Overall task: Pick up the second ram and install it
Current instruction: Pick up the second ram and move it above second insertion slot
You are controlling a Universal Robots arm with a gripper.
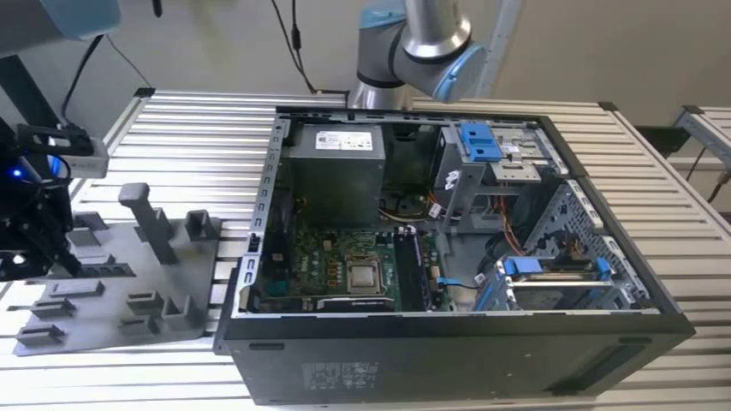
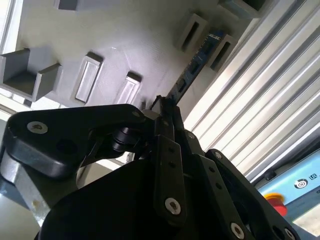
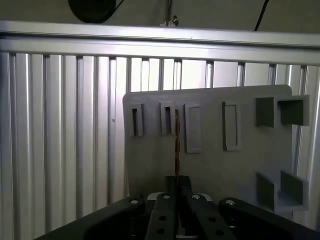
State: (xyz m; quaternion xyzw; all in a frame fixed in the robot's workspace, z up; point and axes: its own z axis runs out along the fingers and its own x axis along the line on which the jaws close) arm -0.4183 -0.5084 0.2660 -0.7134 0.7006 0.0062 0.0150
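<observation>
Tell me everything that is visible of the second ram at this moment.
In the second wrist view the second ram is a thin, flat, long dark board with small notches along one edge; in the first wrist view it shows edge-on as a narrow coppery line. The end effector is shut on one end. The other end reaches over the grey fixture plate, between two raised sockets. Whether it touches the plate cannot be told.

**Holding two loads on the slatted table (image 1: 194,120)**

Carrying a grey plate (image 1: 204,289) toward the exterior view's left and an open case (image 1: 457,364) just beside it, toward the right. Lying flat on the metal slats, both.
</observation>
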